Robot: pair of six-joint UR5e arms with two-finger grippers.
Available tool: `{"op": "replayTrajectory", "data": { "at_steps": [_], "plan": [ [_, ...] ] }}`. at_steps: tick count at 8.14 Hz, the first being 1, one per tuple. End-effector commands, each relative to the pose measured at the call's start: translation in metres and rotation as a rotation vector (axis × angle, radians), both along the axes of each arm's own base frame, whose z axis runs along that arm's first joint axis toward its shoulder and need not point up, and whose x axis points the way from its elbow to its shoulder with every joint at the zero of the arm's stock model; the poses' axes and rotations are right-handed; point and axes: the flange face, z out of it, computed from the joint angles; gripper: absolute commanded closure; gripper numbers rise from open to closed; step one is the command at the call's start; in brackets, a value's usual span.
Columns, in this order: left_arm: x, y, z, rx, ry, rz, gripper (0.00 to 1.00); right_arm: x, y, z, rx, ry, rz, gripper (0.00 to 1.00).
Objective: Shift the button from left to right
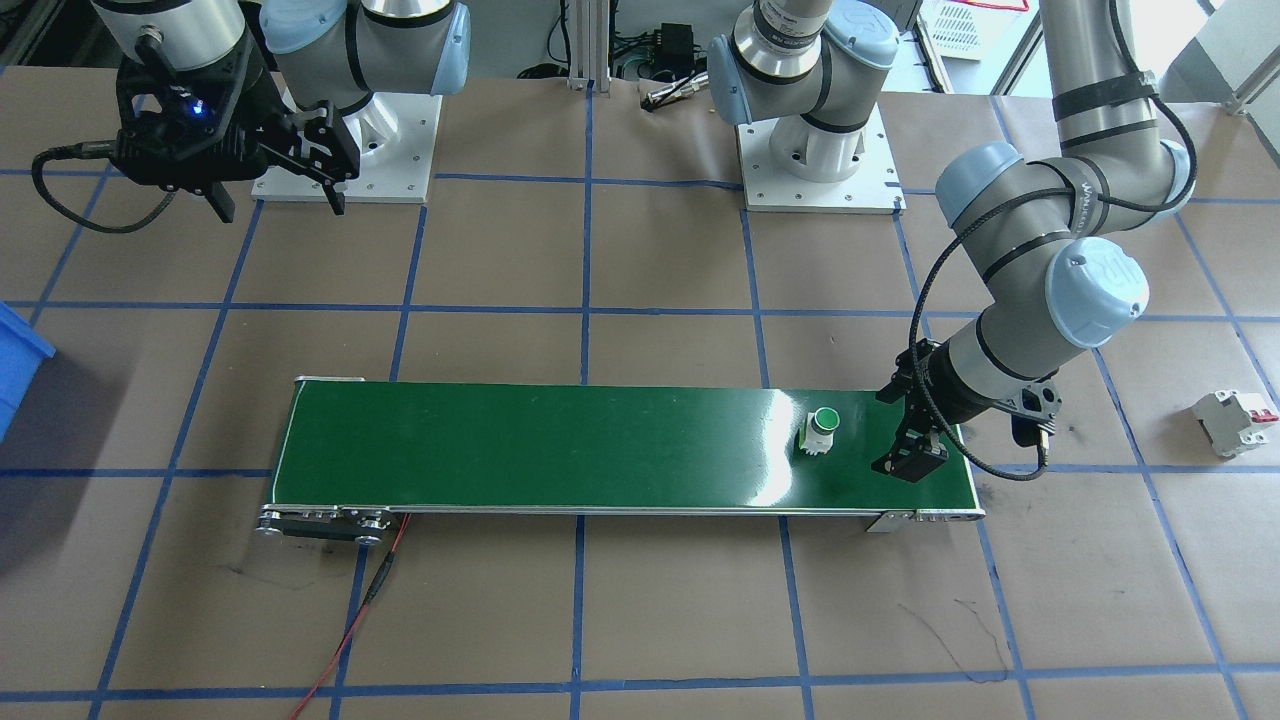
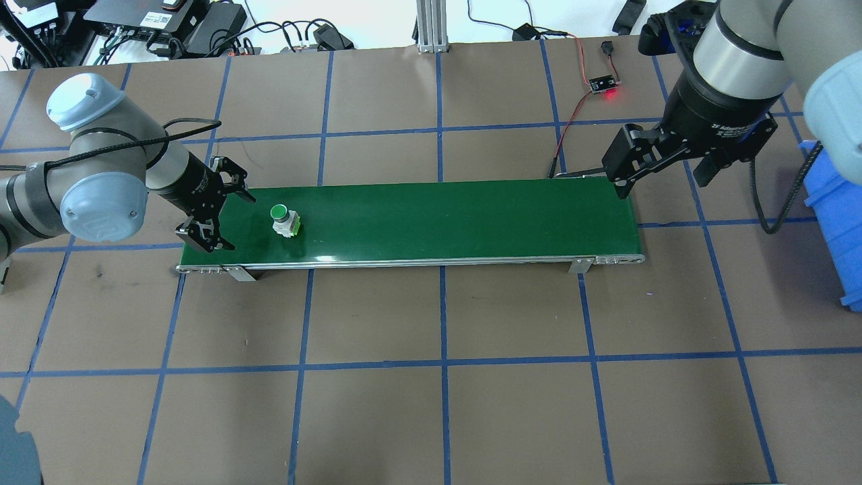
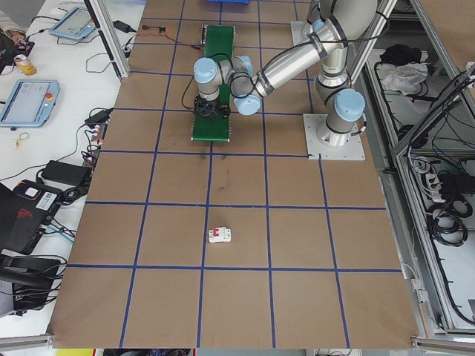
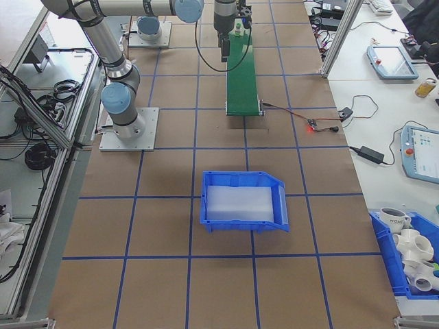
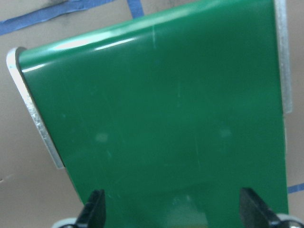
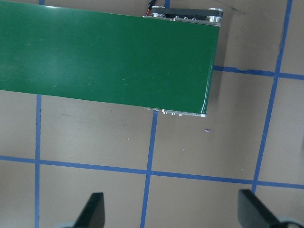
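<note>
While button (image 2: 285, 221) sits on belt (image 2: 438, 219), nothing blocks.

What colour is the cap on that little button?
Green, on a white body; the button shows best in the overhead view.

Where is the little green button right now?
In the overhead view the button sits on the green conveyor belt, near its left end, just beside the left tool, which is open.

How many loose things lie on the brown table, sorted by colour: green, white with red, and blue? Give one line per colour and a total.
Green: 2, the long green conveyor belt and the green-capped push-button standing on it.
White with red: 1, the boxy circuit breaker.
Blue: 1, the blue plastic bin.
Total: 4
</note>
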Motion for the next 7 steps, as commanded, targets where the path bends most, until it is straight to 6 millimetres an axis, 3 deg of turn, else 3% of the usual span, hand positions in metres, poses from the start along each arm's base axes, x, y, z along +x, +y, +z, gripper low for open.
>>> {"op": "replayTrajectory", "data": {
  "at_steps": [1,2,3,4,5,6,7],
  "plan": [
    [0.006,-0.002,0.003,-0.031,-0.003,-0.128,0.00,0.001,-0.005,-0.004,-0.001,-0.021,-0.005,0.00],
    [0.016,0.000,0.008,-0.033,-0.082,-0.267,0.00,-0.001,-0.014,-0.015,0.019,-0.021,-0.009,0.00],
    [0.023,-0.004,0.030,-0.046,-0.190,-0.343,0.00,-0.002,-0.033,-0.029,-0.001,-0.022,-0.010,0.00],
    [0.025,-0.017,0.068,-0.100,-0.220,-0.387,0.00,-0.001,-0.053,-0.053,0.009,-0.038,-0.009,0.00],
    [0.022,-0.021,0.108,-0.129,-0.230,-0.475,0.00,-0.001,-0.064,-0.066,-0.002,-0.038,-0.009,0.00],
    [0.020,-0.018,0.151,-0.140,-0.235,-0.502,0.00,-0.002,-0.071,-0.080,-0.005,-0.042,-0.010,0.00],
    [0.008,-0.006,0.187,-0.102,-0.208,-0.541,0.00,-0.003,-0.088,-0.118,-0.017,-0.039,-0.010,0.00]
  ]
}}
